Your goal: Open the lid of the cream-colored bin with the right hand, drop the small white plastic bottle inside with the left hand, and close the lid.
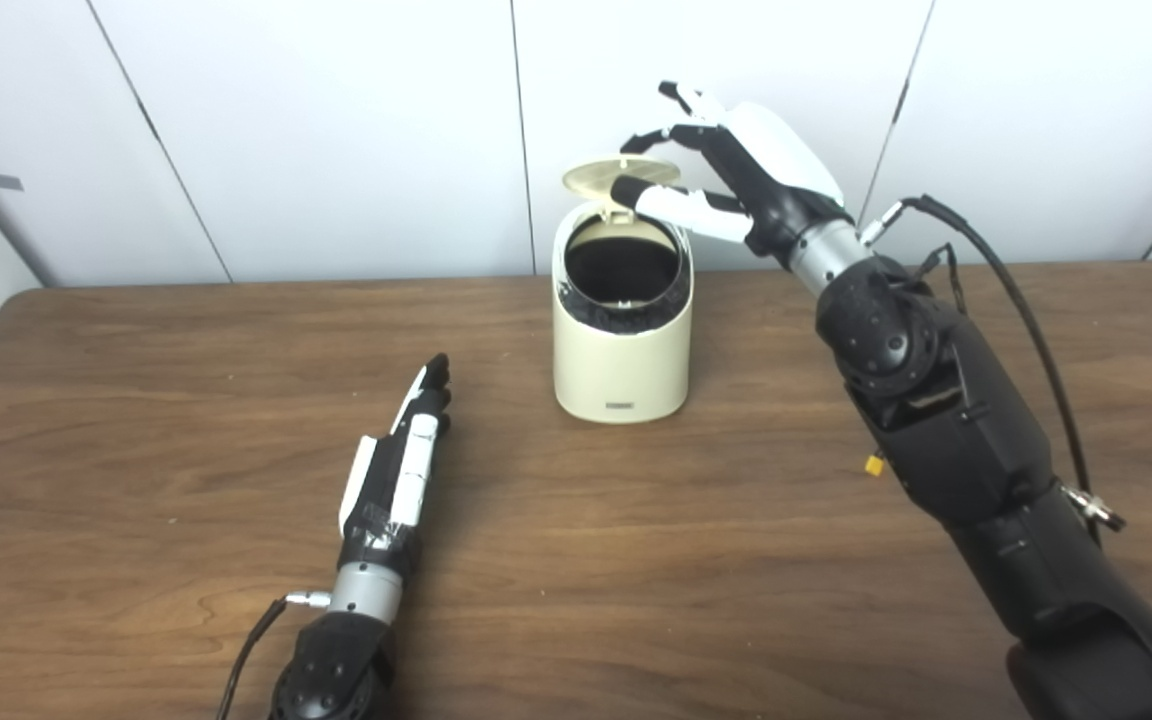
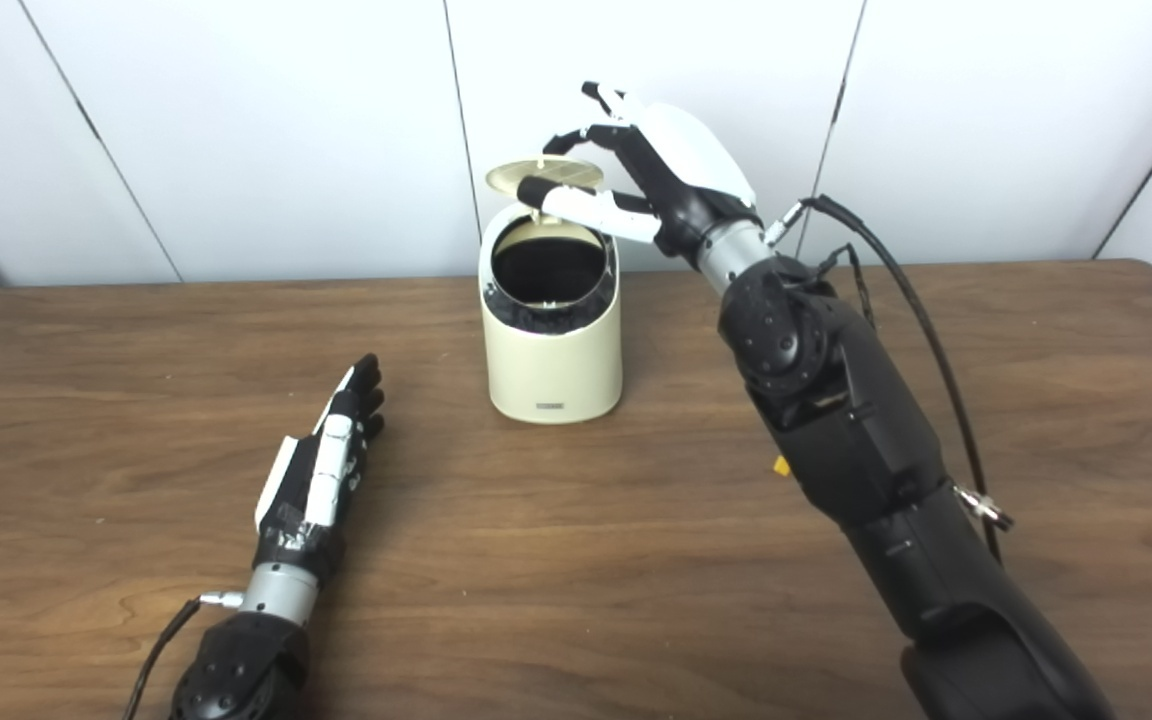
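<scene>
Upright near the far middle of the wooden tabletop (image 1: 736,560), the cream-colored bin (image 1: 621,345) stands with its mouth exposed and dark inside. Its round lid (image 1: 621,176) is swung up on the rear hinge and stands steeply tilted at the back of the rim. The right hand (image 1: 736,165) reaches in from the right, its fingers spread around the lid's edge with one dark-tipped finger just under the disc, apparently propping it so the opening stays free. The left hand (image 2: 321,470) is held above the tabletop well to the front left of the bin, fingers straight and together, holding nothing. No small white plastic bottle shows in either view; it may already be inside the bin, which would leave only closing the lid.
</scene>
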{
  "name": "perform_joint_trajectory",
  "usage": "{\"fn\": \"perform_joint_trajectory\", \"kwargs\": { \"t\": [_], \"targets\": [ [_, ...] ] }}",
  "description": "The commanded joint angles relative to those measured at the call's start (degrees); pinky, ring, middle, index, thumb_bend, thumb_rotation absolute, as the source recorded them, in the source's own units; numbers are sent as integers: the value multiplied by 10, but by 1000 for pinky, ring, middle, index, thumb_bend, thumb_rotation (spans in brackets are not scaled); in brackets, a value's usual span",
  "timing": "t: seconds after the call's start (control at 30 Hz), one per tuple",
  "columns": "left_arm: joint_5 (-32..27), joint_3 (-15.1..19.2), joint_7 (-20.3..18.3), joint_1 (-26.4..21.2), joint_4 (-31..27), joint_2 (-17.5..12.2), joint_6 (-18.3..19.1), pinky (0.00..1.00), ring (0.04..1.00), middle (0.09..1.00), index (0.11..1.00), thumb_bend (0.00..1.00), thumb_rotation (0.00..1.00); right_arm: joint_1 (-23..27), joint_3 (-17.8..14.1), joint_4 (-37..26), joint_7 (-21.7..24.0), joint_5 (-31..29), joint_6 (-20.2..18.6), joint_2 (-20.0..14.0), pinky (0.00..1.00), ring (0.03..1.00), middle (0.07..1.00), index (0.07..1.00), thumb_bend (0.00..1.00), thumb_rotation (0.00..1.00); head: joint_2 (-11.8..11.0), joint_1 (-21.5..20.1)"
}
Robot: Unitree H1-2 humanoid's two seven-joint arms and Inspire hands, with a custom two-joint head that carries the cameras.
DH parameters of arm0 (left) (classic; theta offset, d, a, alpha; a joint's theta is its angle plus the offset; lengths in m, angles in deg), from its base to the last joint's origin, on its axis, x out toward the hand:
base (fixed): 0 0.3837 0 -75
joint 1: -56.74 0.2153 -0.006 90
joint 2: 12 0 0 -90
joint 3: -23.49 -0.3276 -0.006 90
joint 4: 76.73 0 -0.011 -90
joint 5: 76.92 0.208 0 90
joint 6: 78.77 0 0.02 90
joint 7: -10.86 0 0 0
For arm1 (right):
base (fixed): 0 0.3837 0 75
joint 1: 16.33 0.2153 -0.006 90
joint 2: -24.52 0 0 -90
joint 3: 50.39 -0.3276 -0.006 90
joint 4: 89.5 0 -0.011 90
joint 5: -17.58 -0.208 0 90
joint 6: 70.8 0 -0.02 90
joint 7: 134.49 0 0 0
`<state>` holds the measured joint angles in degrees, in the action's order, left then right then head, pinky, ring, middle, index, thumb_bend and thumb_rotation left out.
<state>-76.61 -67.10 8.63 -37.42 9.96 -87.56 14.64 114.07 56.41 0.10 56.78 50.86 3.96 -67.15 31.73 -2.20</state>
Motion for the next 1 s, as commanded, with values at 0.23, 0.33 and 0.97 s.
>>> {"fn": "perform_joint_trajectory", "kwargs": {
  "t": [0.23, 0.33, 0.97],
  "targets": [
    [15, -2, 12, -12, 0, 3, 2, 1000, 1000, 1000, 1000, 695, 1000, -1, 0, -47, 8, 23, 23, -17, 1000, 1000, 979, 652, 652, 1000, -3, 2],
    [11, 1, 14, -13, -4, 7, 0, 1000, 1000, 1000, 1000, 685, 1000, -9, 2, -56, 15, 27, 23, -20, 1000, 1000, 987, 650, 658, 1000, -3, 2],
    [14, 1, 21, -15, -13, 5, 7, 1000, 1000, 1000, 1000, 725, 1000, -59, 26, -88, 59, 60, 12, -9, 1000, 1000, 971, 647, 632, 988, 1, 6]
  ]
}}
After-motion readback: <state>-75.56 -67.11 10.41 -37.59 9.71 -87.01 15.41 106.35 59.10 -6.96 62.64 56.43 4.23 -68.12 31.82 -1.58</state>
